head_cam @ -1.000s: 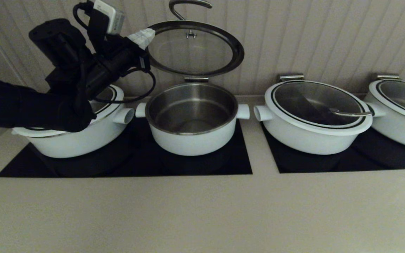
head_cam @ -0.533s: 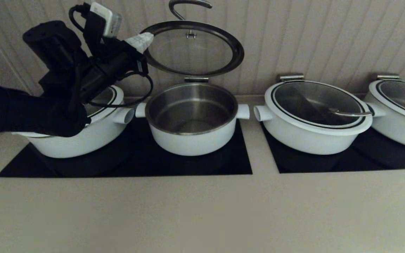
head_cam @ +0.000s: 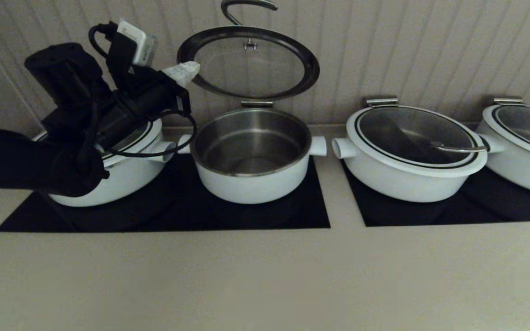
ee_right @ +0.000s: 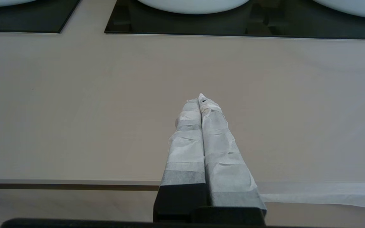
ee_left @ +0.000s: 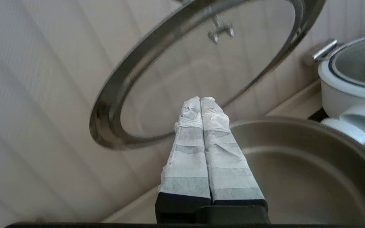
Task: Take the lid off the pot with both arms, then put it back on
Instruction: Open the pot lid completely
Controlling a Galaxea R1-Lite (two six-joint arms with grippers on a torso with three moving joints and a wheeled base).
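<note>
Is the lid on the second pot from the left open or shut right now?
Open. The lid stands tilted up at the back, exposing the pot's steel inside.

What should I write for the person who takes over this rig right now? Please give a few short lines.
Left tool: shut, holding nothing, raised beside the left edge of the lid; whether it touches the rim is not clear.
Right tool: shut, empty, parked low over the bare counter in front of the black mats, away from the pots.
Lid: swung up on its rear hinge, standing open against the wall.
The pot: open, steel inside empty, on the black mat between two closed pots.
Done: lid is lifted off the pot.
Left: bring the lid back down onto the pot.
</note>
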